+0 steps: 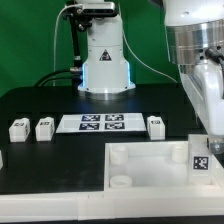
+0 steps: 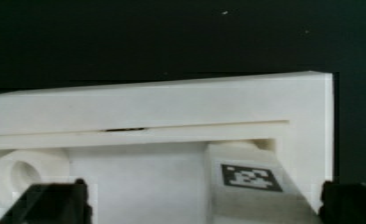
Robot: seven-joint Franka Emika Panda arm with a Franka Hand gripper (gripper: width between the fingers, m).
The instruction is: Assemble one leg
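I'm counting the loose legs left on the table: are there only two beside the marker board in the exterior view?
No. Three legs stand beside the marker board: two on the exterior view's left and one on its right.

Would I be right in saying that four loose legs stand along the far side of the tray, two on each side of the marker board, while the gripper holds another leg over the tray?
Not quite: the exterior view shows three loose legs there, two on that view's left of the marker board and only one on its right. The gripper isn't holding the tagged leg at the tray.
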